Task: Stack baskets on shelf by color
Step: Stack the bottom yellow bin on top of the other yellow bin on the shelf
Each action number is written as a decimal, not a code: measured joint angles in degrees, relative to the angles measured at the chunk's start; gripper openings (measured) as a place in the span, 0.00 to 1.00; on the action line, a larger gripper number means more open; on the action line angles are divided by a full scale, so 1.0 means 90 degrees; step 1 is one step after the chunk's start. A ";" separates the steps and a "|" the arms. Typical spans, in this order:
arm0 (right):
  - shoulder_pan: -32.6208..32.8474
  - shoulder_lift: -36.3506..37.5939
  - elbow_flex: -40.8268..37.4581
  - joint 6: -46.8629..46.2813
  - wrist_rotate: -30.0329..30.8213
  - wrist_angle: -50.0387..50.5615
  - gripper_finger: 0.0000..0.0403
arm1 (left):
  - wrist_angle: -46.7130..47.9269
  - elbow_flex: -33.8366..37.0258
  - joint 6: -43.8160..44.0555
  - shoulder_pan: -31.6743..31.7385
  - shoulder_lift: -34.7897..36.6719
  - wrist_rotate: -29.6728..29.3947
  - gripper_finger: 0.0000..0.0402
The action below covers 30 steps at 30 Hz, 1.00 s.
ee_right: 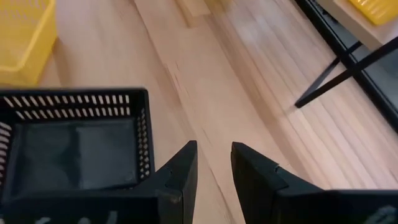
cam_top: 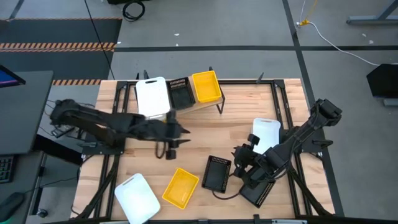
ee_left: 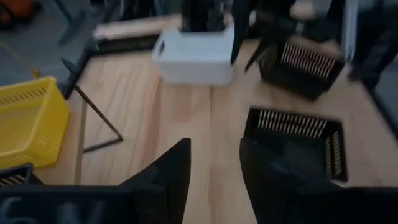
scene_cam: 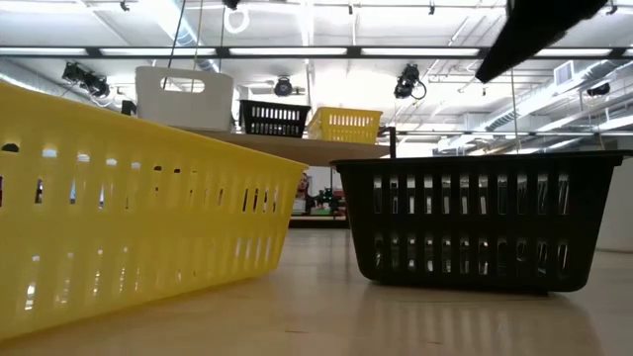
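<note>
The shelf [cam_top: 205, 102] stands at the table's far middle and carries a white basket [cam_top: 152, 96], a black basket [cam_top: 179, 93] and a yellow basket [cam_top: 206, 86] side by side; they also show in the low view [scene_cam: 275, 119]. On the table rest a black basket [cam_top: 217, 172], a second black basket [cam_top: 261, 190] under my right arm, a white basket [cam_top: 266, 134], a yellow basket [cam_top: 181, 186] and another white basket [cam_top: 138, 196]. My left gripper [cam_top: 185, 132] is open and empty above mid-table [ee_left: 214, 168]. My right gripper [cam_top: 238, 154] is open and empty beside the black basket [ee_right: 74, 146].
The shelf's thin black legs [ee_left: 99, 118] [ee_right: 348, 68] show in both wrist views. Bare wooden tabletop [cam_top: 211, 134] lies between the shelf and the loose baskets. The near yellow basket [scene_cam: 138, 208] and black basket [scene_cam: 475, 222] fill the low view's foreground.
</note>
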<state>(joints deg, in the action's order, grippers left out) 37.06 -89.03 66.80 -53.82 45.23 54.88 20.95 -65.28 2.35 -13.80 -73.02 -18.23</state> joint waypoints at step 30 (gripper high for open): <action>-0.1816 0.0008 0.1543 0.0782 -0.4369 0.3688 0.26 | -0.1317 0.2444 -0.0835 -0.1475 0.3172 -0.0938 0.31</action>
<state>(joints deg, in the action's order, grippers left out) 20.72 -88.96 80.69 -46.79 5.91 88.07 9.10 -43.29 -5.16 -27.07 -44.47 -26.67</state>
